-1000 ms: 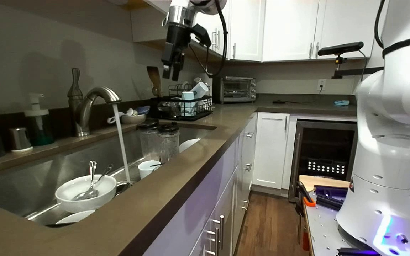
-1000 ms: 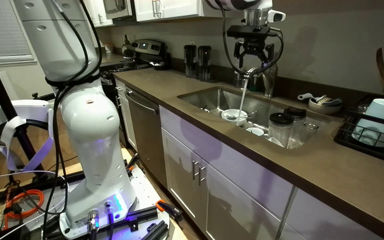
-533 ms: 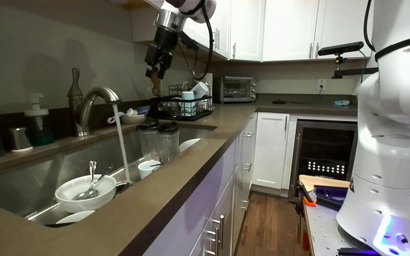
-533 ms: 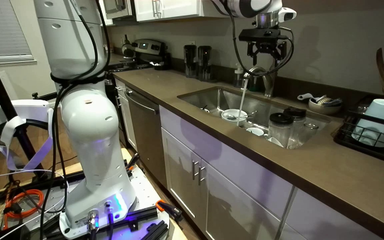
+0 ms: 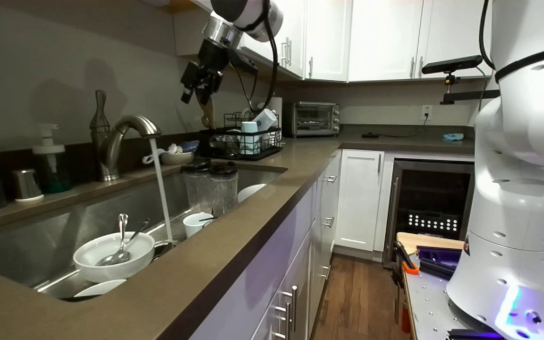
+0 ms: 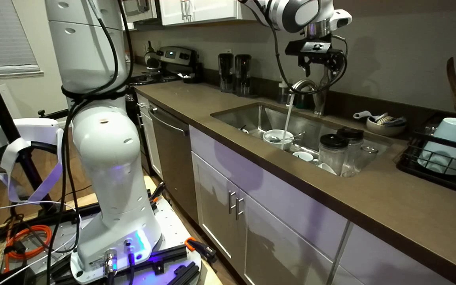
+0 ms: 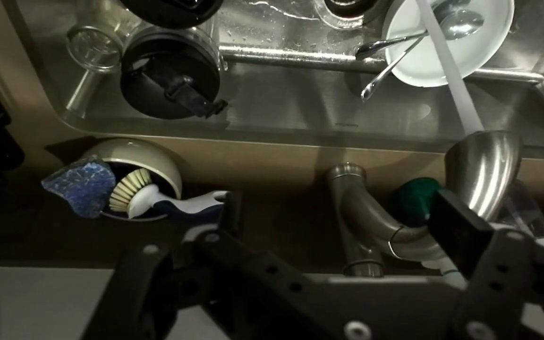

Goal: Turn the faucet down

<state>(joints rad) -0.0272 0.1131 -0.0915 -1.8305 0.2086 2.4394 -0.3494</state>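
Note:
The brushed-steel faucet (image 5: 114, 146) rises behind the sink (image 6: 232, 114), its lever handle (image 5: 99, 111) standing upright on the base. A stream of water (image 5: 161, 193) pours from the spout in all views. My gripper (image 5: 195, 98) hangs tilted in the air, higher than the spout, its jaws apart with nothing held. In the other exterior angle the gripper (image 6: 320, 74) overlaps the handle area; contact cannot be judged there. Seen from the wrist, the faucet's base and neck (image 7: 366, 208) lie between the spread fingers, farther down; the gripper's body hides the handle's upper part.
In the sink are a white bowl (image 5: 114, 257) with spoons and jars with black lids (image 5: 224, 172). Soap dispensers (image 5: 51, 160) stand beside the faucet. A small bowl (image 5: 177, 159) with a brush and a dish rack (image 6: 430, 178) stand along the counter. The wall (image 5: 130, 71) is close behind.
My gripper has moved toward the wall and the faucet's side, and has tilted. The faucet and its handle have not moved; water runs as before.

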